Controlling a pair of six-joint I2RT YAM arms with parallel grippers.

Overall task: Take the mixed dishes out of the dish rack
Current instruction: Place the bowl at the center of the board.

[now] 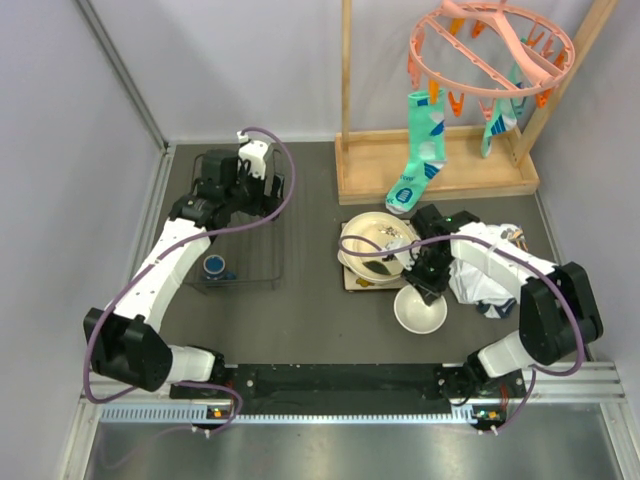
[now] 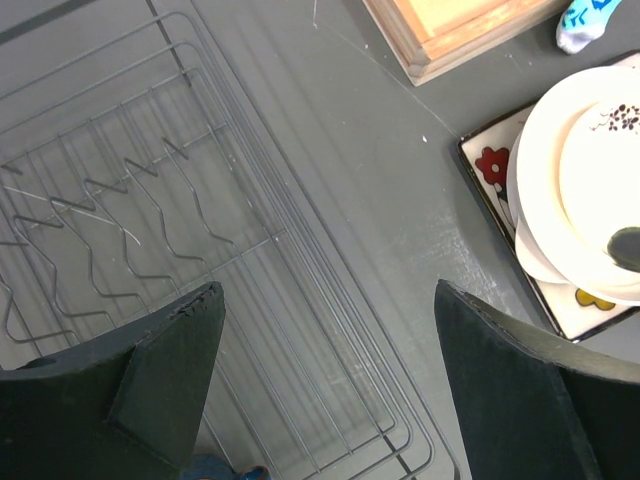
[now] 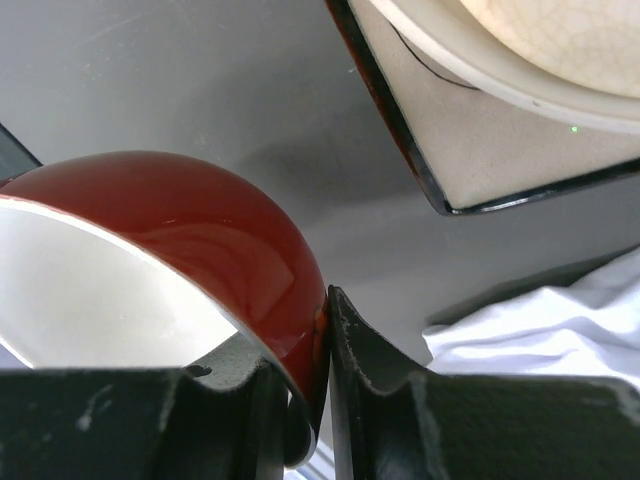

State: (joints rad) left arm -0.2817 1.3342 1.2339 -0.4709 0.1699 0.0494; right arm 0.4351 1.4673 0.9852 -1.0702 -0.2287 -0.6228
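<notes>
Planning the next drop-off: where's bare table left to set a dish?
Bare: the strip between the dish rack and the plate stack, plus the band on the near side of the rack, left of the bowl. Crowded: the right side, where plate stack, bowl, white cloth and wooden frame sit packed together.

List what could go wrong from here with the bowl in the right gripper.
The right gripper pinches only the rim of the red-sided bowl, so it may slip or tilt. The bowl is close to the square plate under the cream dishes; a sideways move could knock its corner.
</notes>
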